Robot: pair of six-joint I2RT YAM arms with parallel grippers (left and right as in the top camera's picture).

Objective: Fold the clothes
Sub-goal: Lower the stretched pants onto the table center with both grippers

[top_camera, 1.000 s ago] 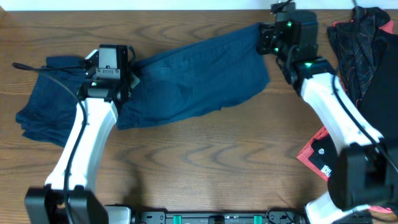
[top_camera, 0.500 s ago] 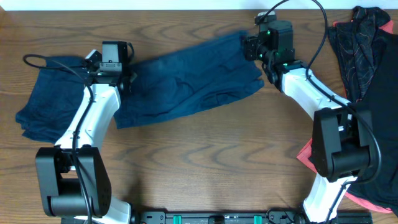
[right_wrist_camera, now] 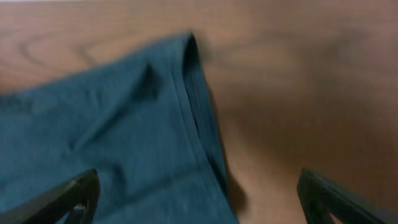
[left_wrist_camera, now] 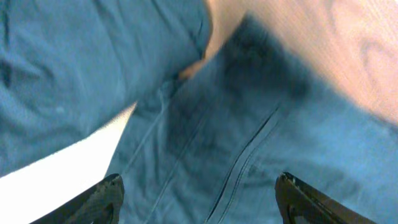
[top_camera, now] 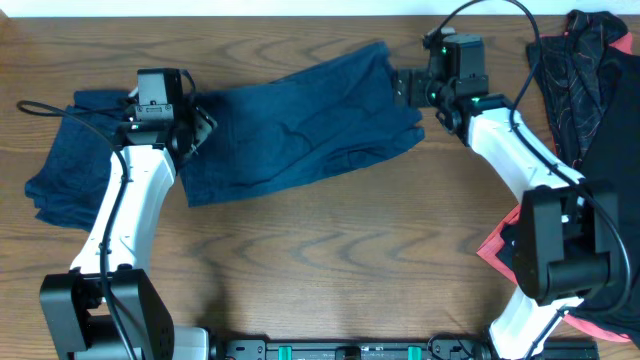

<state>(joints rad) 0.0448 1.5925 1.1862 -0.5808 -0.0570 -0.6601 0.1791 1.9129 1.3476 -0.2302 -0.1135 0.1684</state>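
Note:
A navy-blue garment (top_camera: 300,120) of the clothes lies spread across the middle of the wooden table. My left gripper (top_camera: 197,125) hovers over its left end, open, with only seamed navy cloth (left_wrist_camera: 249,137) under its empty jaws (left_wrist_camera: 199,194). My right gripper (top_camera: 402,86) stands open just past the garment's right end. In the right wrist view the hem corner (right_wrist_camera: 186,93) lies below my gripper (right_wrist_camera: 198,190), which holds nothing. A second navy piece (top_camera: 65,165) sits bunched at the far left, beside the left arm.
Black garments with red trim (top_camera: 590,90) are piled at the right edge, with a red and black piece (top_camera: 508,245) lower down by the right arm's base. Bare wood (top_camera: 340,250) fills the front half of the table.
Both grippers have opened and let go of the navy garment, which now lies flat. The right gripper has moved down and the left one has barely moved.

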